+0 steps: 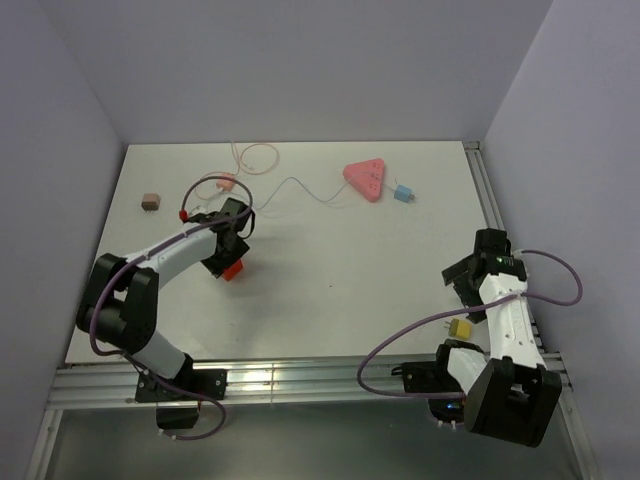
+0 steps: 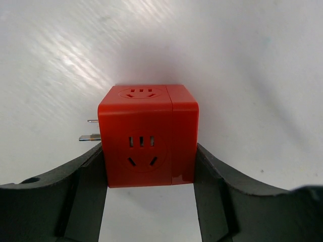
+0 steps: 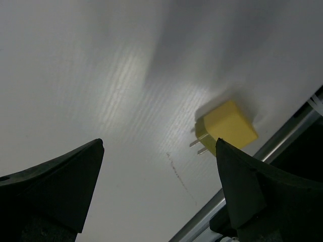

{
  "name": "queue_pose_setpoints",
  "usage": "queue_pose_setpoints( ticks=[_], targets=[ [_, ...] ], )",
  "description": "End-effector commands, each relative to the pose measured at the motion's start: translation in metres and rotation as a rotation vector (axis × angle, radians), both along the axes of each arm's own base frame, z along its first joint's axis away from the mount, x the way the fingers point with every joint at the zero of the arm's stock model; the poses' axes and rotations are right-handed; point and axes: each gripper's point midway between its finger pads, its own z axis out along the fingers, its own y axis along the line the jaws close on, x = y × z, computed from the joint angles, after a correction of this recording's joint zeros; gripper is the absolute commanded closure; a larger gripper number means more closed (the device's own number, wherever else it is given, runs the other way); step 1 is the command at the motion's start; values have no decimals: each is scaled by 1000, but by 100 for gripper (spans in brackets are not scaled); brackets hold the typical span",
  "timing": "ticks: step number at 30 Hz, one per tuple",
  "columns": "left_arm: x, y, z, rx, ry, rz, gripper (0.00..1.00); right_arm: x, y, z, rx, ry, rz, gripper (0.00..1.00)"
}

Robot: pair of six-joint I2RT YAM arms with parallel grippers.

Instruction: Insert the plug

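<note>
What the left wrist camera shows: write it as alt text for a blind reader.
A red socket cube is clamped between the black fingers of the left hand, white table behind. Two metal prongs stick out on the cube's picture-left side.

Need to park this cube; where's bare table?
Free: white table centre, between the left gripper holding the orange-red plastic socket cube and the open right gripper. Crowded: far edge, thin pink cable, pink triangular socket strip, tiny light-blue plastic plug.
</note>
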Motion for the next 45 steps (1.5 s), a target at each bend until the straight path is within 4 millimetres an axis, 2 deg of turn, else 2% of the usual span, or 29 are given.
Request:
queue_pose_setpoints(
  ticks=[1, 4, 7, 9, 14, 19, 22, 23, 25, 27, 30, 32, 34, 35, 37, 38, 39, 42, 45],
  targets=[
    [-51, -46, -51, -155, 249, -20, 100, -29, -10, -15, -17, 97, -174, 2],
    [-56, -67, -52, -152, 241, -77, 100, -36, -13, -19, -29, 131, -219, 3],
    [-62, -76, -56, -167, 247, -92, 100, -37, -12, -21, -25, 148, -242, 4],
    [-65, -79, -57, -185, 256, -97, 100, -35, -9, -25, -6, 146, -247, 5],
    [-62, -78, -51, -174, 243, -102, 100, -39, -2, -56, 43, 216, -262, 9],
    [-61, -76, -40, -183, 204, -88, 100, -37, -11, -59, 2, 240, -299, 10],
    [-59, -77, -36, -191, 188, -85, 100, -30, -20, -59, -35, 236, -281, 18],
    [-58, -78, -35, -194, 185, -91, 100, -22, -21, -59, -27, 220, -262, 29],
    [-57, -81, -34, -202, 181, -102, 100, -18, -17, -63, -5, 245, -200, 38],
    [-56, -82, -34, -202, 178, -113, 100, -6, -13, -65, 15, 236, -147, 40],
    [-53, -84, -35, -194, 167, -150, 100, 14, 3, -64, 29, 208, -51, 40],
    [-50, -88, -36, -192, 162, -207, 100, 35, 31, -65, 67, 174, 54, 40],
    [-51, -91, -38, -192, 169, -248, 100, 49, 63, -68, 148, 157, 101, 39],
    [-49, -96, -38, -200, 158, -301, 100, 65, 90, -63, 169, 112, 185, 39],
    [-55, -102, -42, -222, 156, -359, 100, 83, 121, -59, 212, 79, 220, 38],
    [-52, -107, -41, -235, 129, -395, 100, 91, 139, -56, 248, 51, 256, 37],
    [-53, -110, -37, -248, 111, -415, 100, 90, 161, -58, 263, 61, 300, 37],
    [-62, -117, -35, -213, 86, -477, 100, 101, 190, -50, 270, 12, 390, 35],
    [-66, -117, -32, -186, 64, -502, 100, 106, 197, -39, 270, -41, 488, 32]
  ],
)
